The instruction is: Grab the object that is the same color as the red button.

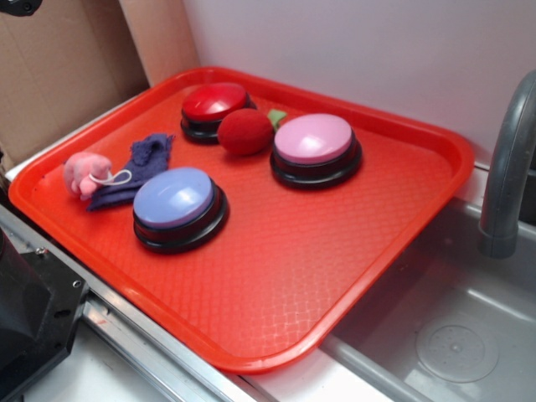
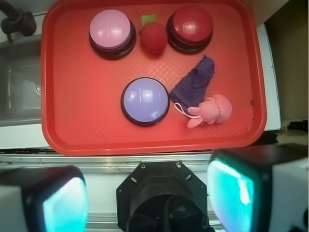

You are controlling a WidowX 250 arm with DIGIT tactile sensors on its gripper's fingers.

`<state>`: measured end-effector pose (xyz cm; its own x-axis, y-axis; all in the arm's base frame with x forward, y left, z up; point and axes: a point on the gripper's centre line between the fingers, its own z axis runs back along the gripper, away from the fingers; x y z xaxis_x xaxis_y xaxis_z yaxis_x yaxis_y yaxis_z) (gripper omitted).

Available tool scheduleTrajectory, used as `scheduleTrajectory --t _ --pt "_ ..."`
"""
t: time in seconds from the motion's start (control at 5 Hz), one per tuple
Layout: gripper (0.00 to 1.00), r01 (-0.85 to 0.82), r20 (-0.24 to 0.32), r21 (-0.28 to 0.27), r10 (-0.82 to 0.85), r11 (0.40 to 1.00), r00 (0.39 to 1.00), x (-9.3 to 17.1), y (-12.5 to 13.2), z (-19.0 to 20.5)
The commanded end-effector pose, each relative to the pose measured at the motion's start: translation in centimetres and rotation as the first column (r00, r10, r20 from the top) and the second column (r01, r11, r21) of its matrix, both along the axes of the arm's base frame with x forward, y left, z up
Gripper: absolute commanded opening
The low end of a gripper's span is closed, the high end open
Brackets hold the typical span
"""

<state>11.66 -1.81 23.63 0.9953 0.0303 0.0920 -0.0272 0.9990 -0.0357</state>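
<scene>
Exterior: red tray [image 1: 402, 243] beside sink [image 1: 469, 335]

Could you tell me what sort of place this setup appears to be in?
Probably a toy or mock kitchen counter used as a robot test bench: a grey sink basin with a grey faucet sits beside a red tray, and cardboard screens the back.
</scene>
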Motion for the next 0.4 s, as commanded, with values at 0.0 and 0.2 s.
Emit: scheduleTrajectory --t 0.0,0.2 --pt "1.00 0.000 0.000 0.000 0.000 1.000 1.000 0.0 0.0 0.0" --pt "1.00 -0.200 0.008 -0.036 0.201 0.979 0.980 1.9 0.7 -0.8"
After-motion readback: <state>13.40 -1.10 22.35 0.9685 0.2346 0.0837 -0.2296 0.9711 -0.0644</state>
